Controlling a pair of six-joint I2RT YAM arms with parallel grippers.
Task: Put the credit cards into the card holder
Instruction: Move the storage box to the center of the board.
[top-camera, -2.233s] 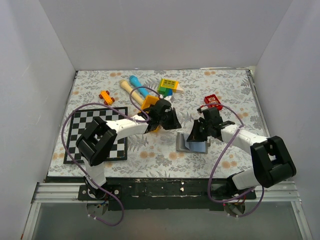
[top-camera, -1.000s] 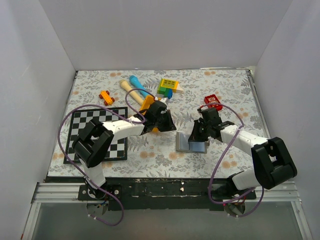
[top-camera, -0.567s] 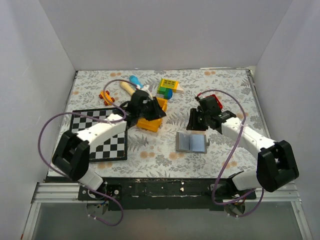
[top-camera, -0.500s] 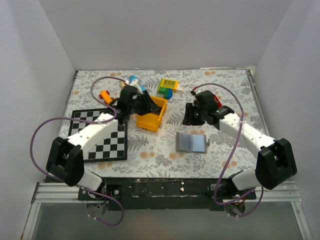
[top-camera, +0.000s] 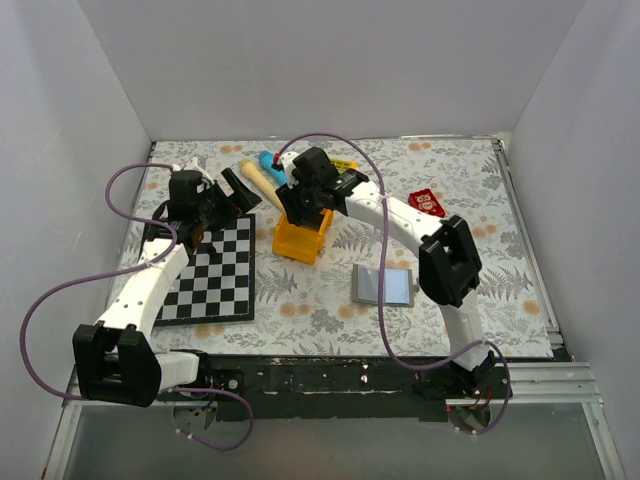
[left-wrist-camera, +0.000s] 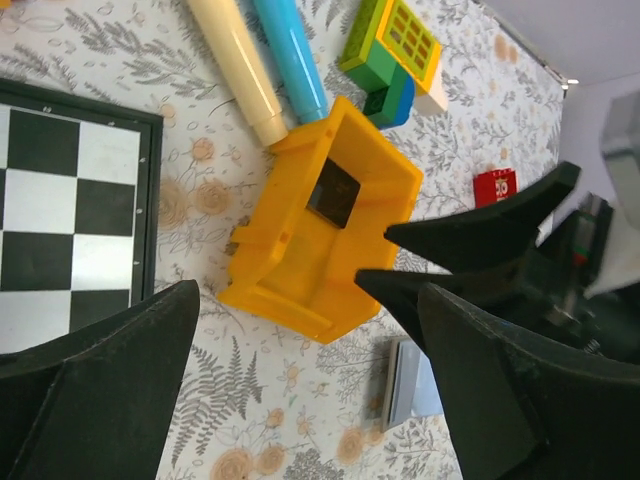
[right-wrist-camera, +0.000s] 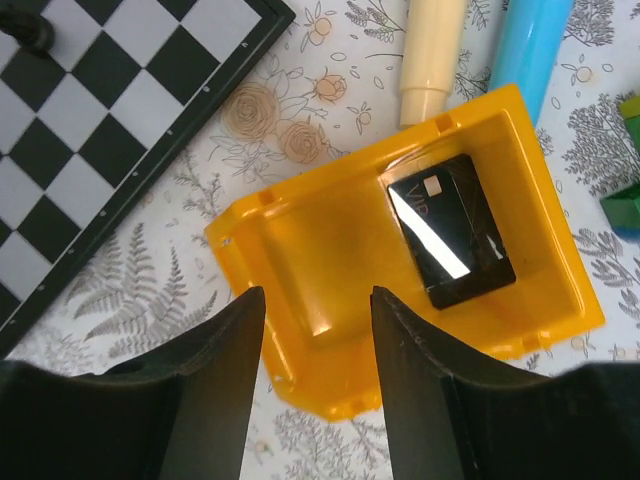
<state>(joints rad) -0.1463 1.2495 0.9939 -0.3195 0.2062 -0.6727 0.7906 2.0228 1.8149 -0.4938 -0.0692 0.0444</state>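
- One black credit card (right-wrist-camera: 447, 232).
- One orange plastic tray (right-wrist-camera: 290, 250).
- One grey card holder (top-camera: 383, 285).
- One black and white chessboard (top-camera: 225, 285).
- Two fat pens: one cream pen (left-wrist-camera: 237, 65) and one blue pen (left-wrist-camera: 290, 55).
- One red block (top-camera: 427, 203) with white marks.
- One toy block (left-wrist-camera: 400, 35) in green, yellow and blue.
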